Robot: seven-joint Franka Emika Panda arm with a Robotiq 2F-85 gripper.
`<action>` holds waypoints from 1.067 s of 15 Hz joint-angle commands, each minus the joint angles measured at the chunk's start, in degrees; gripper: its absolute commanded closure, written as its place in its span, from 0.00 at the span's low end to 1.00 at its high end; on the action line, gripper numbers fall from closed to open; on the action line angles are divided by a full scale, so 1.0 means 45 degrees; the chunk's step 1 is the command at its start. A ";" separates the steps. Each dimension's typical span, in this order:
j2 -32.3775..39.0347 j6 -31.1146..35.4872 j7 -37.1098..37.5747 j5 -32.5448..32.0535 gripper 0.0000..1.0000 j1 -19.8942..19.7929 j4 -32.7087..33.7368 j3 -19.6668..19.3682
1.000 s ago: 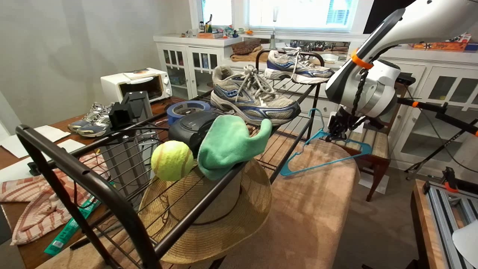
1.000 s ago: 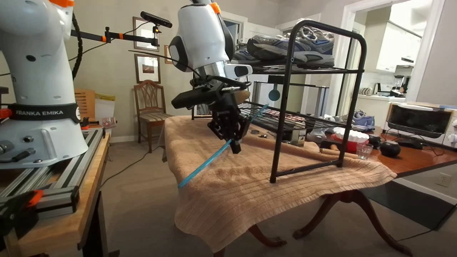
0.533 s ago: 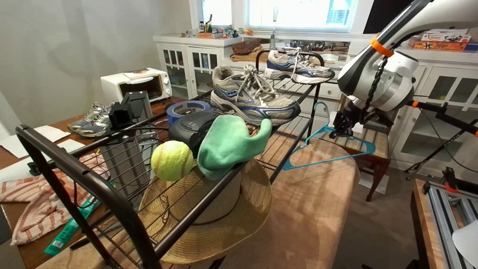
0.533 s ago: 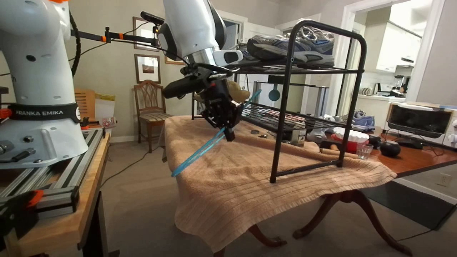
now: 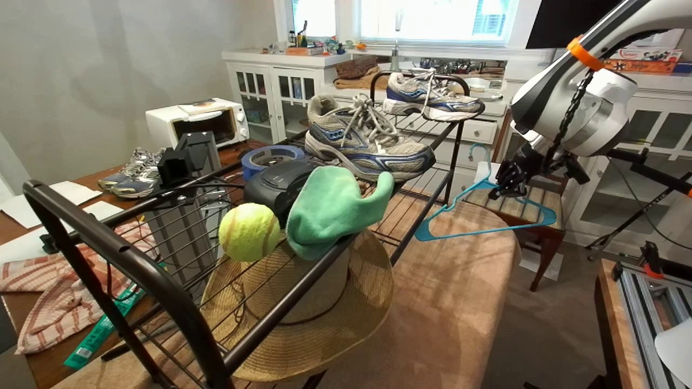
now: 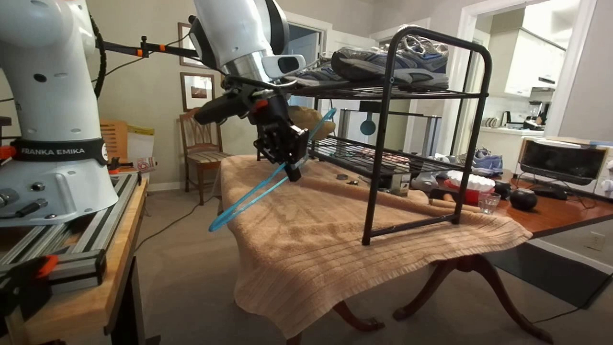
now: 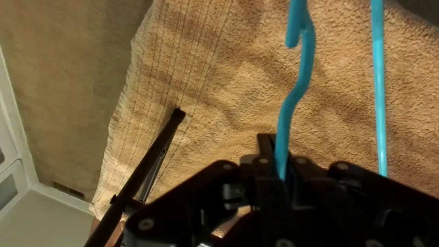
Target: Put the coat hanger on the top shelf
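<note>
While the gripper (image 6: 292, 169) clamped the coat hanger (image 7: 305, 68) between its fingers, the coat hanger hung tilted above the towel (image 6: 306, 230), beside and below the top shelf (image 5: 294, 297).

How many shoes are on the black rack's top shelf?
2: in an exterior view, the nearer shoe sits beside the blue tape roll, the farther shoe at the far end.
</note>
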 commanded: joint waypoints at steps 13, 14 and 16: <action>-0.0826 -0.1962 -0.3897 -0.0742 0.99 -0.1914 0.0090 -0.0121; -0.1253 -0.1920 -0.3903 -0.1143 0.99 -0.2074 -0.0214 -0.0088; -0.1334 -0.2216 -0.4689 -0.1281 0.99 -0.2455 0.0135 -0.0027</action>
